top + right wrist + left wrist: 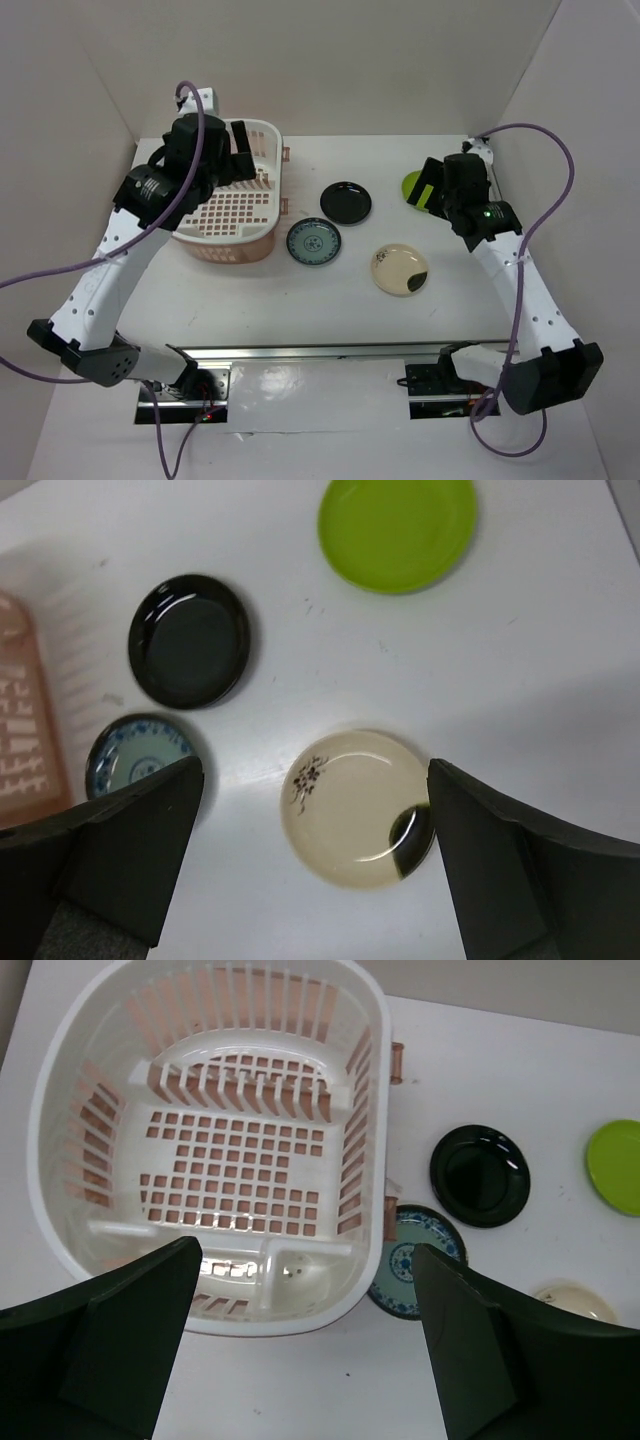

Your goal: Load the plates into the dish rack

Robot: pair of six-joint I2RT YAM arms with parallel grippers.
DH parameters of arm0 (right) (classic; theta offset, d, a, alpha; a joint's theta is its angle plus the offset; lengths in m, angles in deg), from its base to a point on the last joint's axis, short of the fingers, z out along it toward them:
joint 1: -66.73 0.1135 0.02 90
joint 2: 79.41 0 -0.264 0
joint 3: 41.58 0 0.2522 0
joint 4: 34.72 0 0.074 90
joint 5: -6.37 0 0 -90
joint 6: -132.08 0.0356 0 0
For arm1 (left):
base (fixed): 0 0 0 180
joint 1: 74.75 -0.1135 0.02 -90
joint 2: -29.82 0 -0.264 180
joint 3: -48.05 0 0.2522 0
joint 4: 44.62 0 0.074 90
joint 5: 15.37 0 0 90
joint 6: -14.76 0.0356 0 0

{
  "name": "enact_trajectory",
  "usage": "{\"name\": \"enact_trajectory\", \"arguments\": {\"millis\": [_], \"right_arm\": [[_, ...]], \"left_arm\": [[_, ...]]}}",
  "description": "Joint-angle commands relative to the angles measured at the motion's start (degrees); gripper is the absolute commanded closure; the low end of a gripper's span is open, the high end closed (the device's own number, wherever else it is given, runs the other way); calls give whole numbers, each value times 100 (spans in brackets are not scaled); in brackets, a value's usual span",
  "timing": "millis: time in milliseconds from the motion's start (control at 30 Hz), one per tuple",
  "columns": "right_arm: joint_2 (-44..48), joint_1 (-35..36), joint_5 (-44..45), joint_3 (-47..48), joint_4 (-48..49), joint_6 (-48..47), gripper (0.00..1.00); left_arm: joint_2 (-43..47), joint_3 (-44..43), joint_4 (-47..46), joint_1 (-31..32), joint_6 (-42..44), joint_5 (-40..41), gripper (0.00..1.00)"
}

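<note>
we hang l gripper (305, 1360) wide open over the dish rack (240, 1160); r gripper (315, 855) wide open over cream plate (355, 820). black plate (188, 640), patterned plate (140, 755) & lime plate (397, 530) lie on table (540, 660).

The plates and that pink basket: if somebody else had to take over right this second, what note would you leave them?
Left gripper: jaws open, empty, above the dish rack.
Right gripper: jaws open, empty, above the plates.
Plates: all four lie flat on the table, to the right of the rack. The blue-green plate is nearest it, then the black plate and the cream plate; the lime green plate is farthest.
Done: nothing yet; the rack holds no plates.
Left: pick up all four plates and stand them in the rack.
</note>
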State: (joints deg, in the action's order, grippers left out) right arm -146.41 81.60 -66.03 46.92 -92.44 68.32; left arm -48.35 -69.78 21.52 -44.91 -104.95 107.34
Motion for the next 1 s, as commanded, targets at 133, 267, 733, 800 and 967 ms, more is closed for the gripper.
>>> {"name": "enact_trajectory", "arguments": {"millis": [133, 267, 733, 800, 967], "right_arm": [[-111, -1819, -1433, -1786, 3248, 320, 3], [-611, -2629, -2339, -2655, 4421, 549, 3], [-3177, -2982, -2815, -2571, 6646, 830, 10], [-3538, -2912, -2684, -2360, 6708, 830, 12], [-4171, -2858, -2613, -1859, 6770, 830, 17]], "left_arm": [[-382, -641, -562, 21, 264, -1063, 0], [-725, -693, -685, 21, 72, -1442, 0], [-1121, -447, -1248, 311, 211, -2550, 0], [-1244, -517, -1248, 364, 212, -2681, 0], [-1297, -623, -1248, 364, 334, -2796, 0]]}}
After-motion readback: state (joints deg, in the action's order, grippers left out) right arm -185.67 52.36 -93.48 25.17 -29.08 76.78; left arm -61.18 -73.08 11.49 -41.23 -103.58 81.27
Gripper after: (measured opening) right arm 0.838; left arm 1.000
